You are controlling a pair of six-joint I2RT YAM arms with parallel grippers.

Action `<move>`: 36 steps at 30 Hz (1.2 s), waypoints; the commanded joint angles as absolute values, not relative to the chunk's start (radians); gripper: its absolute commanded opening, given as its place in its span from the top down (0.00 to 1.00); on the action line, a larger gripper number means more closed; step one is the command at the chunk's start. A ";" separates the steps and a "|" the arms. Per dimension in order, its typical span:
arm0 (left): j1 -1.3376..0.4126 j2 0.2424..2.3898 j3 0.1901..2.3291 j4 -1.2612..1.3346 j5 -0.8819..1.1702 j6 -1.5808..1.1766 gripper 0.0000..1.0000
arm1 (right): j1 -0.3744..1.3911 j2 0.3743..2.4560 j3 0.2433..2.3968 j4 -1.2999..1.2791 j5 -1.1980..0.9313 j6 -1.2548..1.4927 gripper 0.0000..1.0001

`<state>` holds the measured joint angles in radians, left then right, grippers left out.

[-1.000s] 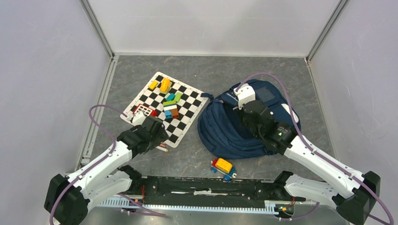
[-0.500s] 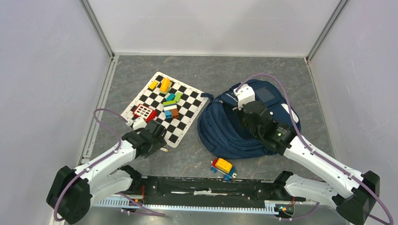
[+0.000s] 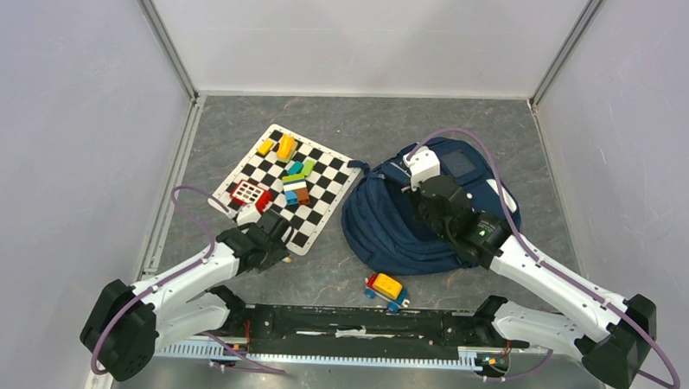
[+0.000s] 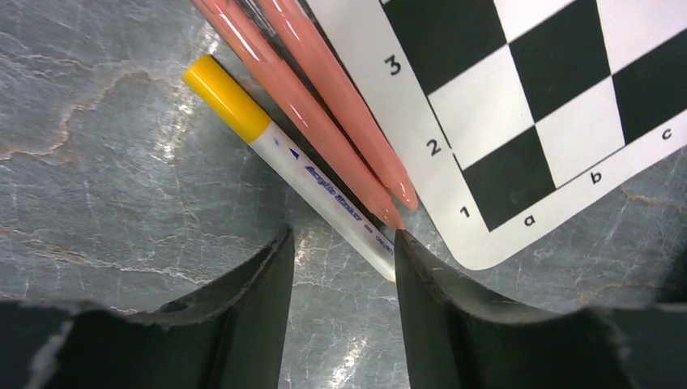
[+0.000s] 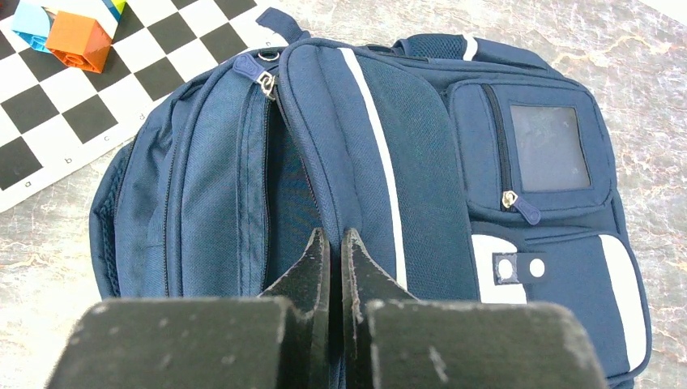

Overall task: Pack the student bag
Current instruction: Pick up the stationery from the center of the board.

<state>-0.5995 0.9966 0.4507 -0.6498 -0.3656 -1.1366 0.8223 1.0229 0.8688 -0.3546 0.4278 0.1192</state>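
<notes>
The navy student bag lies on the table's right half, its pale stripe and front pocket facing up. My right gripper is shut on a fold of the bag's fabric beside the main zip, and it sits over the bag's top. My left gripper hangs low over the table at the chessboard's near corner, open. The tail end of a white marker with a yellow cap lies against the inner edge of its right finger. Two pink pens lie alongside the marker.
A chessboard lies left of the bag, with several coloured blocks and a red window block on it. A small toy car stands near the front rail. Walls close in the table on three sides.
My left arm has shifted slightly down and right toward the pens, and its jaws have narrowed. The right arm and the bag have not moved.
</notes>
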 commanded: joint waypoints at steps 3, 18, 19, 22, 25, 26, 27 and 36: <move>-0.632 1.000 0.442 -0.636 -0.365 -1.184 0.49 | 0.824 1.016 0.884 -0.235 0.417 0.139 1.00; -0.631 0.889 0.393 -0.673 -0.322 -1.311 0.61 | 0.824 0.998 0.868 -0.235 0.417 0.138 1.00; -0.630 0.893 0.395 -0.675 -0.325 -1.315 0.60 | 0.824 0.998 0.867 -0.235 0.418 0.138 1.00; -0.629 0.935 0.405 -0.667 -0.334 -1.315 0.57 | 0.824 1.000 0.867 -0.232 0.416 0.138 1.00; -0.627 1.006 0.438 -0.669 -0.344 -1.292 0.57 | 0.823 1.000 0.865 -0.228 0.415 0.139 1.00; -0.628 1.033 0.455 -0.674 -0.349 -1.285 0.58 | 0.824 1.001 0.865 -0.226 0.414 0.139 1.00; -0.626 1.054 0.473 -0.683 -0.355 -1.280 0.60 | 0.824 1.000 0.865 -0.225 0.412 0.140 1.00; -0.626 1.127 0.524 -0.718 -0.341 -1.235 0.86 | 0.823 0.990 0.853 -0.211 0.409 0.135 1.00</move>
<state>-0.6258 1.1301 0.5201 -0.6670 -0.3367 -1.2591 0.8223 1.0264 0.8520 -0.3363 0.4183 0.1268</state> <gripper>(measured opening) 0.208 0.029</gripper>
